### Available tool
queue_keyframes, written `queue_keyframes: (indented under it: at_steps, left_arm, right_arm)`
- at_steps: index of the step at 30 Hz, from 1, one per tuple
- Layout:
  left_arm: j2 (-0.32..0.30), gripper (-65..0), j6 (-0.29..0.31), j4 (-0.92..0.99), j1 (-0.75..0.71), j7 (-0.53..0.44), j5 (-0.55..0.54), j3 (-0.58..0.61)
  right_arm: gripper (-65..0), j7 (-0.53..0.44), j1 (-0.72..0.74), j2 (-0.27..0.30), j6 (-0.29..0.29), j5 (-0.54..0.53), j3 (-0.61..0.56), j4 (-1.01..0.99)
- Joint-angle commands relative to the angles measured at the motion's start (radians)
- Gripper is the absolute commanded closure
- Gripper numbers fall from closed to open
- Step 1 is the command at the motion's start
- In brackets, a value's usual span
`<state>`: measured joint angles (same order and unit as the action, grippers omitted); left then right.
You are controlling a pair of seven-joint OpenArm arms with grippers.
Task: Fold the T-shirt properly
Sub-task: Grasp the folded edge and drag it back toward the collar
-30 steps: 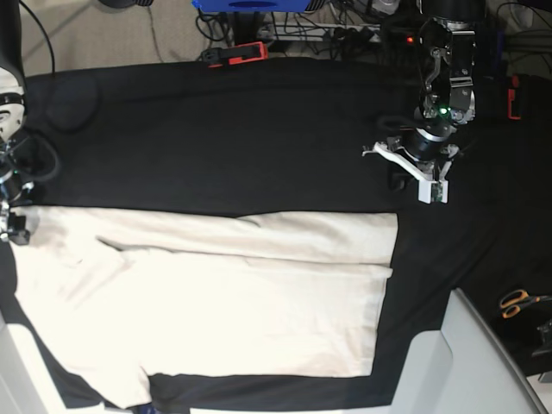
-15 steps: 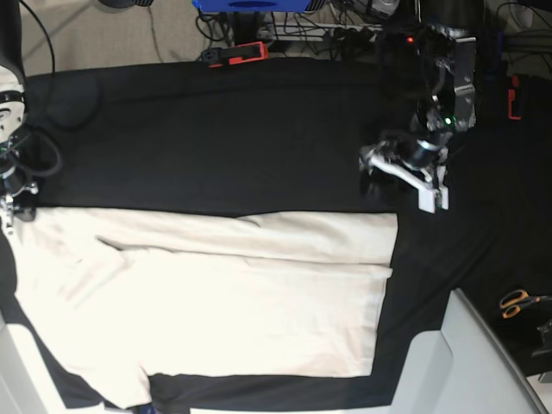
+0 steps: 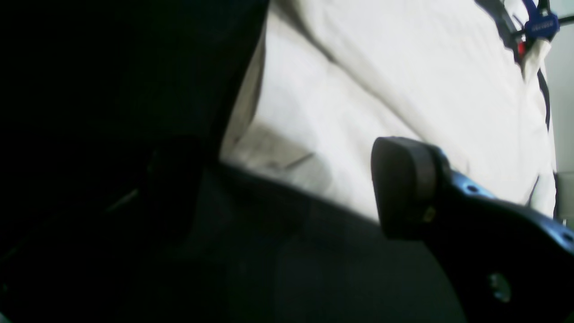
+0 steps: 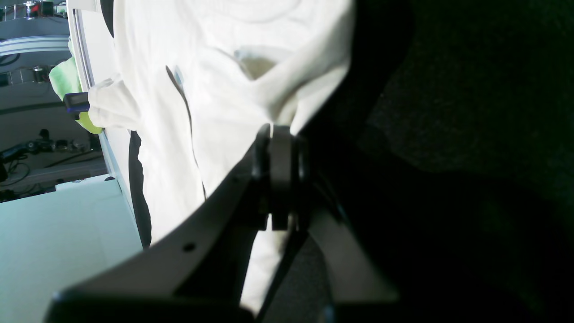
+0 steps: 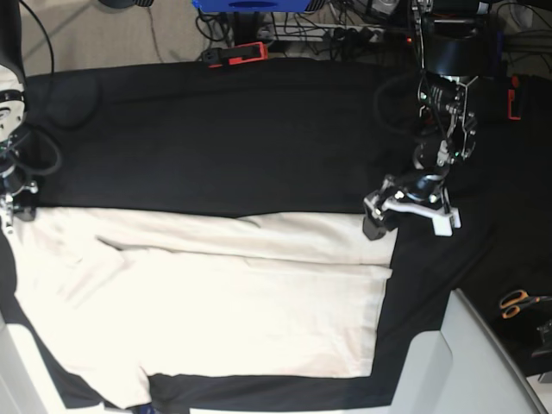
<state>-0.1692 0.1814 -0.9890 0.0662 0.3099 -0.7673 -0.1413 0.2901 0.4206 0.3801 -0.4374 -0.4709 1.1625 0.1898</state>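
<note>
The large plain cream cotton T-shirt (image 5: 207,302) lies partly folded across the near half of the black-clothed table (image 5: 216,129). The right claw (image 4: 280,148) is clenched on its far corner; the left claw (image 5: 407,211) hovers spread wide, released, just at the other far corner. If only one side lifts, I'd expect the fold to skew or bunch. No containers here.
</note>
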Motion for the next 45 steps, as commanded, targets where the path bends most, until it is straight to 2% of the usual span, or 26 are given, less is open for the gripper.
queue_keyframes:
  at_steps: [1,12,15,16,18,20,22,23,28,31,34,36,39,45]
  left_arm:
    - [0.013,-57.8,-0.010,0.002,0.004,0.054,0.001,0.006]
    - [0.027,-57.8,-0.010,0.100,0.099,0.051,0.001,0.004]
    - [0.043,-57.3,-0.010,0.111,0.108,0.011,-0.001,0.006]
    - [0.046,-54.8,-0.010,0.111,0.108,-0.002,-0.001,0.006]
    - [0.047,-42.9,-0.010,0.114,0.106,-0.013,-0.001,0.007]
    - [0.047,-23.7,-0.010,0.137,0.111,-0.016,-0.001,0.013]
    - [0.049,-1.5,-0.010,0.178,0.117,-0.016,-0.001,0.010]
    - [0.049,0.0,-0.010,0.195,0.129,-0.018,-0.001,0.012]
    - [0.047,0.0,-0.010,0.216,0.143,-0.010,0.007,0.016]
    - [0.036,0.0,-0.013,0.124,0.077,-0.007,0.007,0.016]
    - [0.007,0.0,-0.015,0.025,0.010,0.022,0.007,0.013]
    - [0.003,0.0,-0.015,-0.021,-0.022,0.070,0.007,0.007]
    - [-0.026,0.0,-0.015,-0.077,-0.073,0.085,0.007,0.012]
    - [-0.065,0.0,-0.016,-0.192,-0.174,0.091,0.007,0.016]
  right_arm:
    - [-0.3,-0.005,0.014,0.020,-0.007,-0.005,-0.003,0.010]
    - [-0.3,-0.005,0.002,0.021,-0.007,-0.005,-0.003,0.015]
    - [-0.3,-0.005,0.002,0.021,-0.007,-0.005,-0.003,0.015]
    - [-0.3,-0.005,0.002,0.021,-0.007,-0.005,-0.003,0.015]
    - [-0.2,-0.005,0.002,0.032,-0.007,-0.005,-0.003,0.015]
    - [-0.2,-0.005,0.002,0.033,-0.007,-0.005,-0.003,0.015]
    - [-0.2,-0.005,0.002,0.033,-0.007,-0.005,-0.003,0.015]
    - [-0.2,-0.005,0.002,0.033,-0.007,-0.005,-0.003,0.015]
    - [-0.2,-0.005,0.002,0.035,-0.008,-0.005,-0.003,0.015]
    - [-0.2,-0.004,-0.012,0.043,-0.010,-0.004,-0.016,0.044]
    - [-0.2,0.031,-0.021,0.041,-0.016,-0.005,-0.103,0.106]
    - [-0.2,0.059,-0.032,0.038,-0.054,-0.007,-0.145,0.153]
    - [-0.2,0.090,-0.055,0.038,-0.079,-0.010,-0.149,0.198]
    - [-0.2,0.100,-0.091,0.041,-0.084,-0.010,-0.155,0.211]
